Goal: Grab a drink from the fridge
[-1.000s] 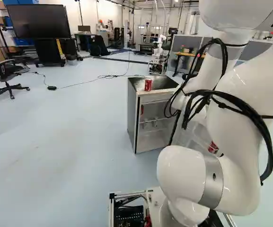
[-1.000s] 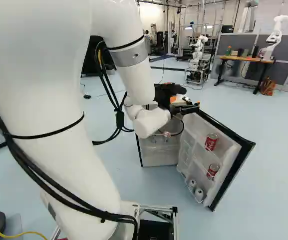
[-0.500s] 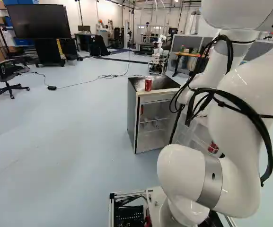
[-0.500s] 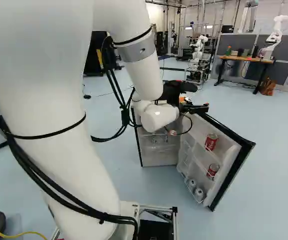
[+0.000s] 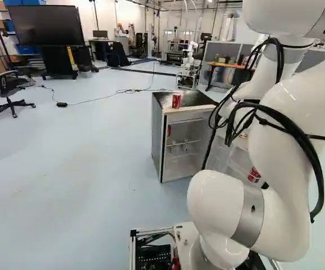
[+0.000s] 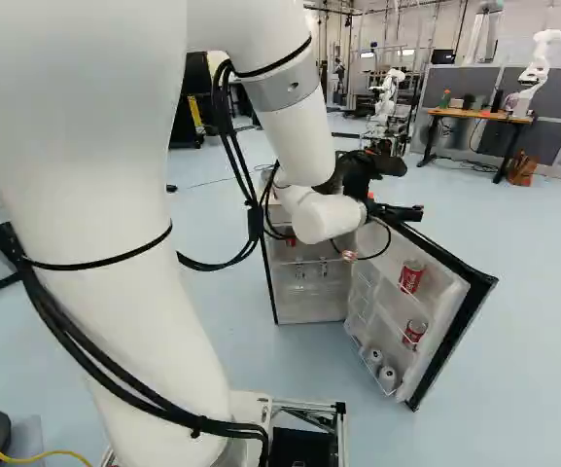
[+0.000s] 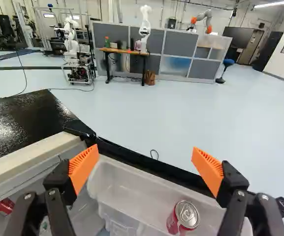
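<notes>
Drink can is standing in the fridge door; tool is hovering above, fingers wide apart. Probably slippery, firm if full, dentable; mid-body sides are offering best hold.

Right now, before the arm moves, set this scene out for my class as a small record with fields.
Fridge: door open
On top: red can
Door shelves: upper red can, lower red can, two pale containers beneath
Pincer: open, near the door, holding nothing
Drink grabbed: not yet
</notes>
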{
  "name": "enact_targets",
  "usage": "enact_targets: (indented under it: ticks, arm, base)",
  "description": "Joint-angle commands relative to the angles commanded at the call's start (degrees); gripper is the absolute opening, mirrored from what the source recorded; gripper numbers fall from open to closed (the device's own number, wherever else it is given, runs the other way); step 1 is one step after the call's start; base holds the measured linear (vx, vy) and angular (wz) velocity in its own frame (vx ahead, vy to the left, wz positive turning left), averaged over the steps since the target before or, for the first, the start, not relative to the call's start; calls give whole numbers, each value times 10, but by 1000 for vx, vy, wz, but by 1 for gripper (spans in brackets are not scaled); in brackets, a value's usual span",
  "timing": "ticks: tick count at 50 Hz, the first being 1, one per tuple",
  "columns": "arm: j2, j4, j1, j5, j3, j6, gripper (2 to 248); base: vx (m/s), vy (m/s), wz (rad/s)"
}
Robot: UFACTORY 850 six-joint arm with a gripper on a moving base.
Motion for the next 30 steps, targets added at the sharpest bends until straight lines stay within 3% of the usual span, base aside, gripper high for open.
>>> enact_targets:
  ticks: [30]
  arm:
    - [-19, 0, -38, -118, -65, 0, 247]
  base:
    - [0, 0, 0]
